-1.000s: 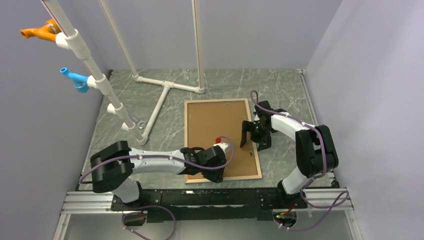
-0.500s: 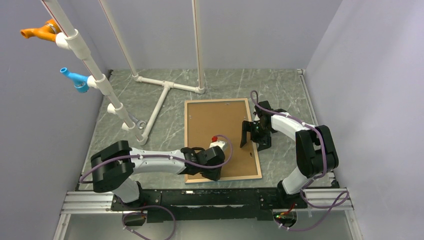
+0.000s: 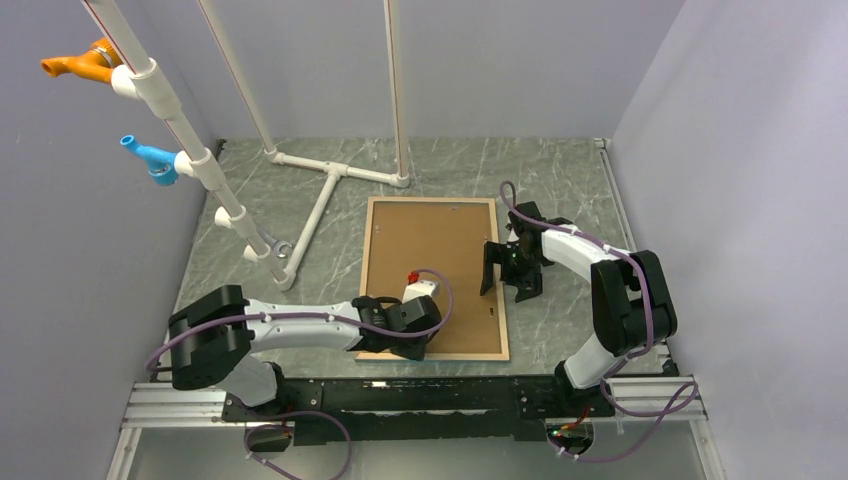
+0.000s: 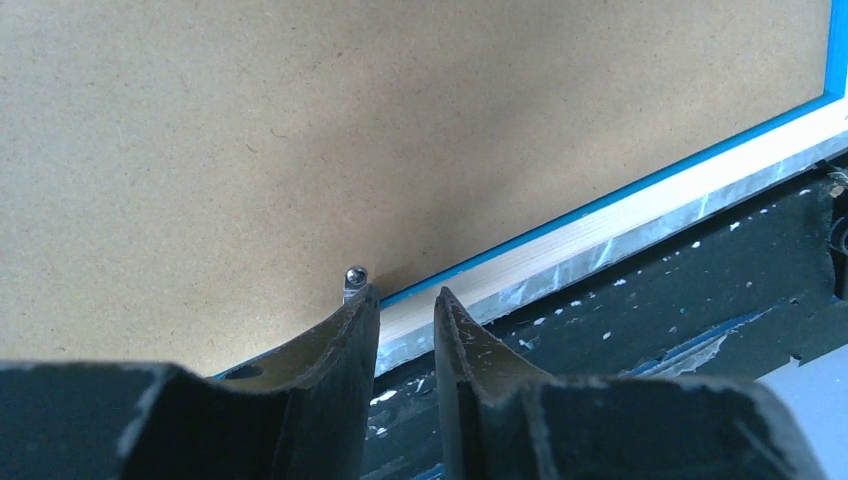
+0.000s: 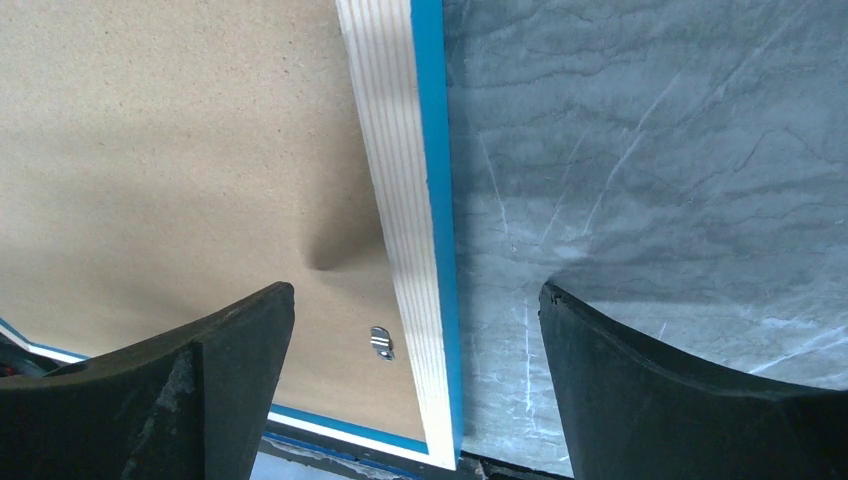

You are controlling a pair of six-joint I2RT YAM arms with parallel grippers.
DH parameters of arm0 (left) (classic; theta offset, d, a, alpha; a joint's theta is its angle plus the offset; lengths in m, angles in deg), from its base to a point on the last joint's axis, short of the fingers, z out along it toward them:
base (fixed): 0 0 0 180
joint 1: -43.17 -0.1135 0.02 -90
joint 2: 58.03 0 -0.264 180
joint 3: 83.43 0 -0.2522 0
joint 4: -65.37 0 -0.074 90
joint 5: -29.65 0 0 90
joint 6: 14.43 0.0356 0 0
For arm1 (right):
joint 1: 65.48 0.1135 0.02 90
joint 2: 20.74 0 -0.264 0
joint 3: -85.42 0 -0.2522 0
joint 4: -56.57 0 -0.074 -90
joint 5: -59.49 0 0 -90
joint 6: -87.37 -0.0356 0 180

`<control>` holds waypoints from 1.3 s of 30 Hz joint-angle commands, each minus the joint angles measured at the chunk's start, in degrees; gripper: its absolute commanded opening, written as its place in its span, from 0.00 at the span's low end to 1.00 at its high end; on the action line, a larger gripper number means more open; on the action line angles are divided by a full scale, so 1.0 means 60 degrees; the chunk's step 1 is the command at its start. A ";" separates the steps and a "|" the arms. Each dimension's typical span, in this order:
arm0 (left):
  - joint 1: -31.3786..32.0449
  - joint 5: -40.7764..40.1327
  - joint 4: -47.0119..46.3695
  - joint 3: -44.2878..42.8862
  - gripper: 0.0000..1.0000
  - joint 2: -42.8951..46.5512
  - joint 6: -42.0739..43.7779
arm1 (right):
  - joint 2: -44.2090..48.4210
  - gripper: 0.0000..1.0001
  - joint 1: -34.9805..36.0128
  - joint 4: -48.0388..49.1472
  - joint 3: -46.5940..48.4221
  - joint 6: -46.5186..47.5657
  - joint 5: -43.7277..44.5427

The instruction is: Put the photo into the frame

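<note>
frame lies back-up on the table, a gripper at two of its rails

frame lies flat on the grey marbled table, its long sides running away from the arm bases. its pale wood rails face up, with blue on the inner lip and the outer edge. a brown board fills the frame's opening from rail to rail. a white pipe stand sits beyond the frame's far left corner.

the left arm reaches in low from the frame's left. the left gripper is tipped down at the frame's near rail. its jaws stand only a narrow gap apart, with the wood rail showing between them. whether they pinch the rail cannot be told.

the right arm bends in from the frame's right. the right gripper hangs above the frame's right rail, spread wide and holding nothing, one finger over the board and the other over bare table.

a small metal near clip stands on the board just beside the left gripper's inner finger. a right clip lies on the board close against the frame's right rail.
</note>
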 commanded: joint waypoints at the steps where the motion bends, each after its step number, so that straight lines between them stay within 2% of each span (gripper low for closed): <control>1: -0.0082 -0.0459 0.0880 0.0379 0.33 0.0303 -0.0052 | -0.0130 0.94 0.0006 0.0091 -0.0204 -0.0014 0.0405; 8: -0.0089 -0.0170 0.0696 0.0650 0.33 0.0390 -0.0066 | -0.0057 0.76 0.0020 -0.0071 -0.0134 -0.0062 0.0724; 17: -0.0089 -0.0120 0.0755 0.0577 0.33 0.0275 -0.0022 | -0.0247 0.32 0.0065 -0.0011 -0.0183 -0.0041 0.0972; 22: -0.0104 -0.0301 0.1061 0.0517 0.33 0.0281 -0.0059 | -0.0124 0.02 0.0133 -0.0204 -0.0065 -0.0013 0.1397; 23: -0.0115 -0.0343 0.1120 0.0528 0.33 0.0264 -0.0065 | -0.0134 0.00 0.0137 -0.0253 -0.0023 -0.0011 0.1506; 29: -0.0139 -0.0665 0.1687 0.0714 0.32 0.0184 -0.0326 | -0.0264 0.00 0.0246 -0.0415 0.0073 -0.0023 0.2044; 39: -0.0672 -0.1203 0.2107 0.1534 0.32 0.0961 -0.0729 | -0.0358 0.00 0.0501 -0.0684 0.0215 -0.0241 0.3151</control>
